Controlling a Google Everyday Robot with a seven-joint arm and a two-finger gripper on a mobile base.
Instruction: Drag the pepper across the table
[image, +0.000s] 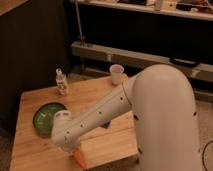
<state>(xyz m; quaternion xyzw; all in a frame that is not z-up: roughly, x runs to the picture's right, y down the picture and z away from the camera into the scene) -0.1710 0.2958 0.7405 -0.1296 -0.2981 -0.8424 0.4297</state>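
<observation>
No legible txt, labels or nos. anywhere, incl. on the small bottle (61, 82) & cup (116, 74).

White end effector (73, 150) over orange pepper (80, 160), pale wood-grain table (34, 146), green plate (42, 120).

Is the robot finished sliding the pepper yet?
Not yet, it seems. Done: the gripper is down at the pepper near the front edge of the table. In hand: it is shut, apparently on the pepper, whose orange end pokes out below the arm. Left: dragging it across the wood and letting go.
</observation>
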